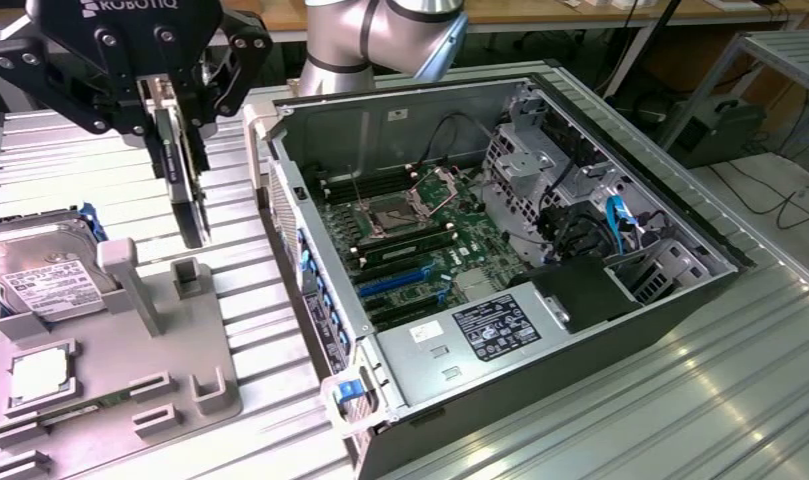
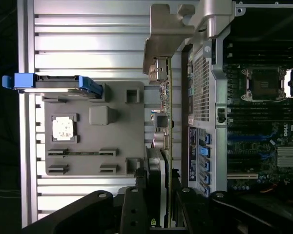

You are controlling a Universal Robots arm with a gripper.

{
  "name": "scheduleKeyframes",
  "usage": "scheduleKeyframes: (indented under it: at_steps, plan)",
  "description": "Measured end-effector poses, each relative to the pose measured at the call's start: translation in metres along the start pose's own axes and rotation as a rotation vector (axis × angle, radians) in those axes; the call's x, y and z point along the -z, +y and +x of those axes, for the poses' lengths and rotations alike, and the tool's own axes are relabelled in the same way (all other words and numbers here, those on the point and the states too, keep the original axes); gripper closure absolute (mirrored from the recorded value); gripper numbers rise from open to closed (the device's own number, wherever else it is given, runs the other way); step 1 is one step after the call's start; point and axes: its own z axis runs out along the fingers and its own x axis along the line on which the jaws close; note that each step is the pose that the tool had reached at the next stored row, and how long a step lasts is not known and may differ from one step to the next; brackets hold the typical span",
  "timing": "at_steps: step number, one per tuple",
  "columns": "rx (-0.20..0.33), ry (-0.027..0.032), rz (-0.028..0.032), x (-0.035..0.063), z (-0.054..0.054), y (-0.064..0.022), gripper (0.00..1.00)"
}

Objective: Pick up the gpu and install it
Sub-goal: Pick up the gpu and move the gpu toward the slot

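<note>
Clamping the gpu (image 1: 188, 195) near its top, your gripper (image 1: 177, 108) holds the card upright, clear of the grey holder tray (image 1: 177, 350), over the tray edge facing the open computer case (image 1: 604, 330).

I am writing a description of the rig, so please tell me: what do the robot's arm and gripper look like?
The gripper is black, built of jointed links with small silver pins, and carries white ROBOTIQ lettering. The arm is silver-grey, made of smooth rounded tube sections.
</note>
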Motion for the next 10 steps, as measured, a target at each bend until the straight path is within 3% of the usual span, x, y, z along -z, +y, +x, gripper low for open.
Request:
scheduleKeyframes:
  at_steps: [10]
  plan:
    - [0.000,0.0000,-0.0001,-0.0004,-0.017,0.0000,0.72]
